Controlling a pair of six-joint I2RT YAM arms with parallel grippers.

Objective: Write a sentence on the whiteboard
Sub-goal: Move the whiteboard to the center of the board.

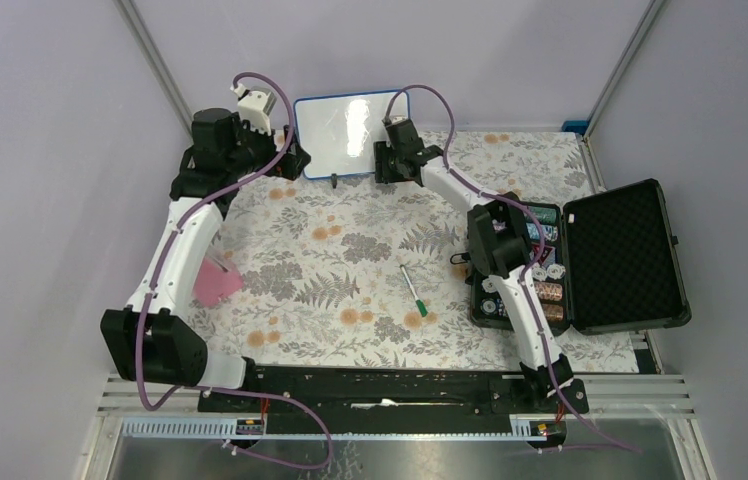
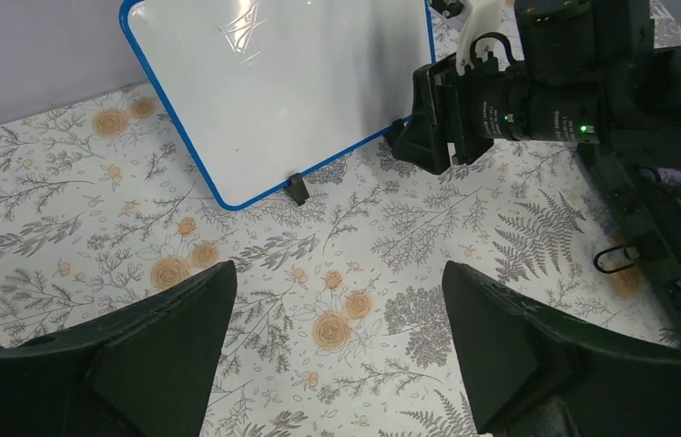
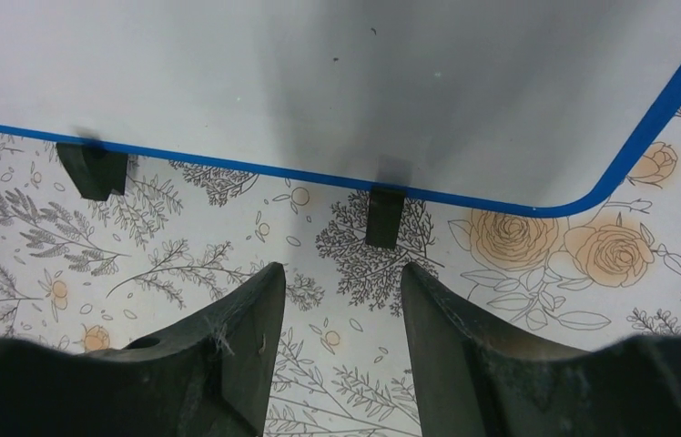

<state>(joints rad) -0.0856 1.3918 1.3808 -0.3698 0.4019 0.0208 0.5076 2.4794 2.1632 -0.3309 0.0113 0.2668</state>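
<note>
Bottom of the top view: both arm bases on a black rail (image 1: 390, 385) at the near table edge. Just beyond, on the flowered cloth (image 1: 340, 250), a green-capped marker (image 1: 412, 291) lying loose, well apart from both arms. To the left, a pink object (image 1: 218, 280), partly tucked under the left arm, kind not to be told. To the right, an open black case (image 1: 625, 255) with foam-lined lid; rows of small round pieces inside, partly covered by the right arm and too small to identify.

Left pincer (image 2: 337, 273): fingers spread wide, nothing between them, only bare cloth in the gap; aimed toward the lower edge of the whiteboard (image 2: 273, 91), short of it and not touching.

Right pincer (image 3: 341, 273): fingers about half apart, pinching nothing; one black foot (image 3: 384, 217) of the whiteboard in line with the gap, tips short of it and clear of the blue frame.

Farthest: whiteboard standing on its two feet at the far end of the cloth, close to the back wall, one pincer near each lower corner. Face glossy white, with a few tiny dark specks in the right wrist view.

Hidden or unclear: bright glare across the whiteboard's middle in the top view; its upper part cut off in the right wrist view; its lower right corner behind the right arm in the left wrist view.
</note>
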